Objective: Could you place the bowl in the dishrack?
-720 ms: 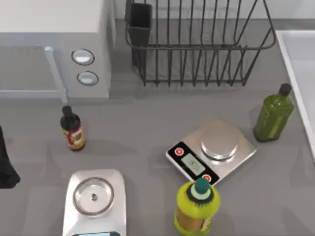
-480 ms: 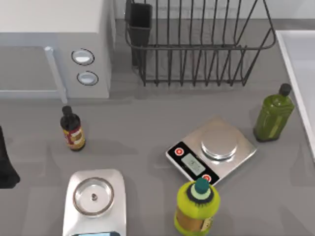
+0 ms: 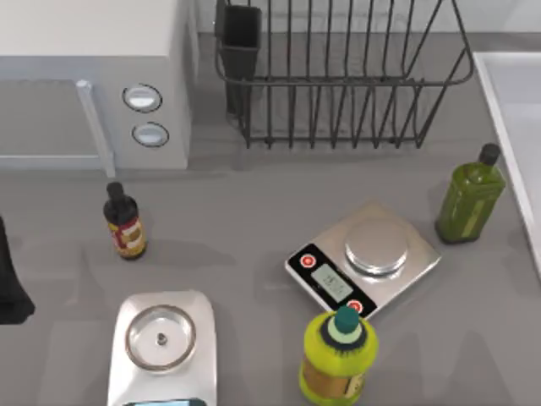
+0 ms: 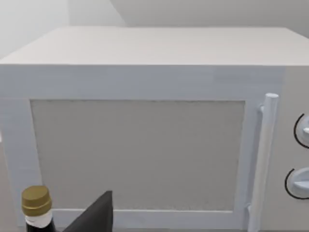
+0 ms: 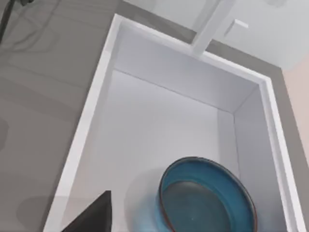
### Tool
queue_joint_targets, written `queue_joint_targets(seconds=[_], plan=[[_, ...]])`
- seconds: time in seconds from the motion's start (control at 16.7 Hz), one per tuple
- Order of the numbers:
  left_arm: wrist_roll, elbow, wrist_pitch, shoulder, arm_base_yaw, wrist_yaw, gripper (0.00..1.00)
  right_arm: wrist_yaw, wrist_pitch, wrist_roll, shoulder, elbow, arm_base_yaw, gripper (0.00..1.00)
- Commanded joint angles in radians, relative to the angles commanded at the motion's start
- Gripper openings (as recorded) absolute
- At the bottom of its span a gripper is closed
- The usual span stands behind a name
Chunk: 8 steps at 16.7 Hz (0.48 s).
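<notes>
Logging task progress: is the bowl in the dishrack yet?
No. The blue bowl sits upright in the white sink; the dishrack holds no bowl.

Almost nothing differs across the top views. The dark piece of the left arm (image 3: 12, 283) at the table's left edge, below the microwave (image 3: 93, 80), sits marginally lower than 0.7 s ago. The scales, bottles and dishrack (image 3: 338, 76) show no shift relative to the microwave.
</notes>
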Motion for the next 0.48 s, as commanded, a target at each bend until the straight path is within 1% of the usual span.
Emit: queue_joint_targets(seconds=[0.48], plan=[[0.0, 0.0, 0.0, 0.0, 0.0, 0.0, 1.0, 0.001, -0.405, -0.577, 0.869, 0.633, -0.128, 1.0]])
